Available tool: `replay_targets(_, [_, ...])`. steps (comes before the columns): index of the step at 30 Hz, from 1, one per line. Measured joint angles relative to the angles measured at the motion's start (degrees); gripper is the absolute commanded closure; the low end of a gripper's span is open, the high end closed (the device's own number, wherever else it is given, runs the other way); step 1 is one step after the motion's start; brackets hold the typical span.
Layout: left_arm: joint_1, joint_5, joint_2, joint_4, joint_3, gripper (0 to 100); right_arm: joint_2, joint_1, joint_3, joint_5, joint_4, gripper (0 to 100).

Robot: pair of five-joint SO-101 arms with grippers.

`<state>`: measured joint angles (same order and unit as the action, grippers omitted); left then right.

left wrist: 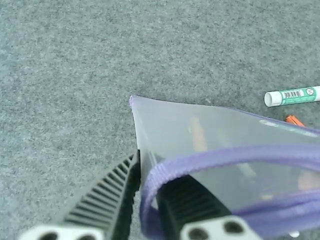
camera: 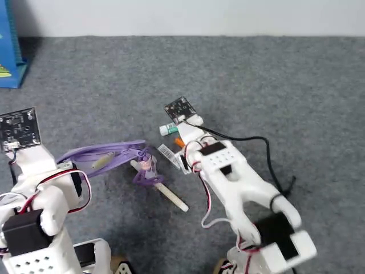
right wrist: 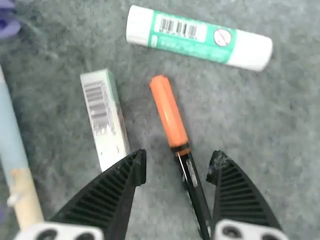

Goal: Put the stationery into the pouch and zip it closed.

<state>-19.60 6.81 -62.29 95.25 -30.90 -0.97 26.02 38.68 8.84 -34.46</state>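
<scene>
A clear pouch (camera: 105, 154) with purple zip trim lies at the middle left, and a pale item shows through it. My left gripper (left wrist: 145, 170) is shut on the pouch (left wrist: 210, 135) at its purple rim, near one corner. My right gripper (right wrist: 177, 160) is open just above the carpet. Its fingers straddle a black pen with an orange cap (right wrist: 170, 112). A white and green glue stick (right wrist: 200, 37) and a small barcoded box (right wrist: 104, 117) lie close by. In the high view the right gripper (camera: 181, 149) hovers over the pen (camera: 178, 141), beside the glue stick (camera: 168, 129).
A long cream pen (camera: 165, 193) lies on the grey carpet near the pouch's open end, by a purple tab (camera: 147, 177). A blue box (camera: 8, 51) stands at the far left back. A black cable (camera: 268, 154) trails from the right arm.
</scene>
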Motion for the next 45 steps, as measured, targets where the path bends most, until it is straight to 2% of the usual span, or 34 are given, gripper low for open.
replay_targets(8, [0.00, 0.00, 0.00, 0.00, 0.00, 99, 12.66, -0.09, -10.29, 0.00, 0.00, 79.4])
replay_targets(10, [0.00, 0.00, 0.00, 0.00, 0.00, 99, 14.86, -0.09, -12.13, 0.00, 0.00, 85.0])
replay_targets(13, [0.00, 0.00, 0.00, 0.00, 0.00, 99, 16.00, -0.53, -13.54, 0.00, 0.00, 99.1])
replay_targets(20, [0.00, 0.00, 0.00, 0.00, 0.00, 99, 14.51, -2.46, -13.63, 0.09, -0.35, 99.0])
replay_targets(28, [0.00, 0.00, 0.00, 0.00, 0.00, 99, -0.97, -3.87, -8.35, 0.09, -10.81, 99.1])
replay_targets(38, [0.00, 0.00, 0.00, 0.00, 0.00, 99, -31.30, -4.48, -8.09, 0.09, -23.82, 99.1])
replay_targets(45, [0.00, 0.00, 0.00, 0.00, 0.00, 99, -50.37, 1.67, -7.74, 0.09, -24.53, 99.1])
